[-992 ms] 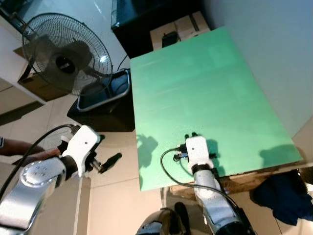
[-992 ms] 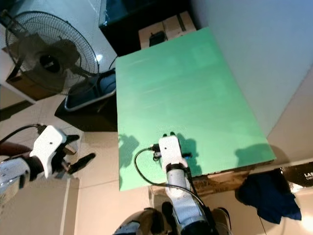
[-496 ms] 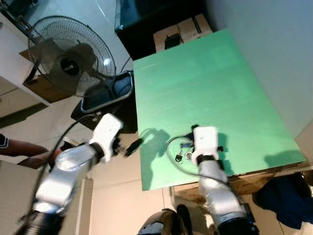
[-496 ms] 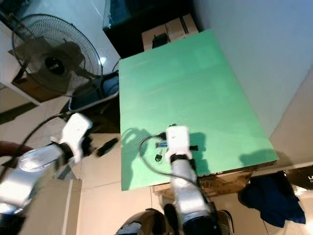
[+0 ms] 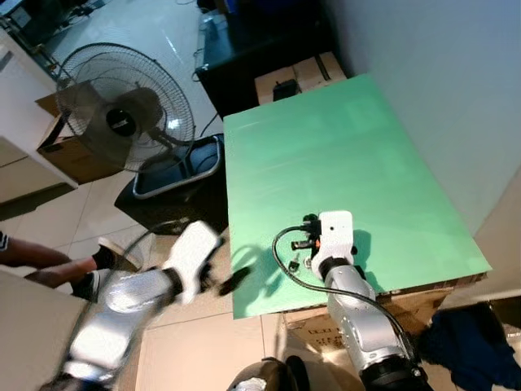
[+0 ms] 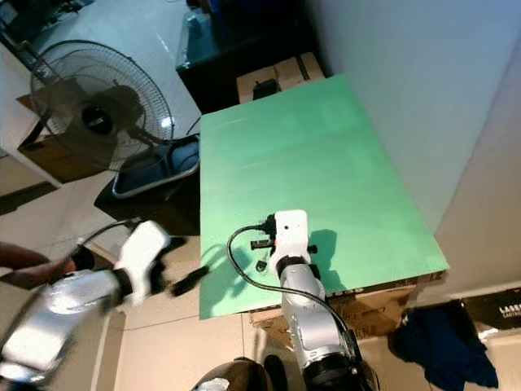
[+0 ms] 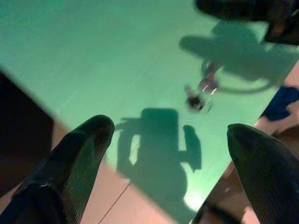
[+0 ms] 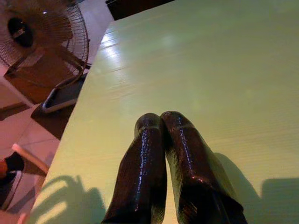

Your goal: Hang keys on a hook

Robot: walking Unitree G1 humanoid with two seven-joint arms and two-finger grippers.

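- Two arms in view over a green table by a white wall; floor fan stands off the table's left edge.
- Change vs. half a sec ago: our left gripper has swung in toward the table's near-left corner, blurred w/ motion. Its fingers are spread wide apart, empty, now facing the keys.
- Right gripper hangs over the tabletop near the front edge, fingers pressed together, holding nothing.
- Keys lie flat on the table, close to the front edge, just left of our right wrist; a dark fob and a ring can be made out.
- Long axis: bunch seems to run roughly front-to-back on the table, ring end nearer the front edge, but too small & blurred to be sure.
- We judge this is the approach for pickup: keys not yet grasped, no hook seen, so most of the task remains.
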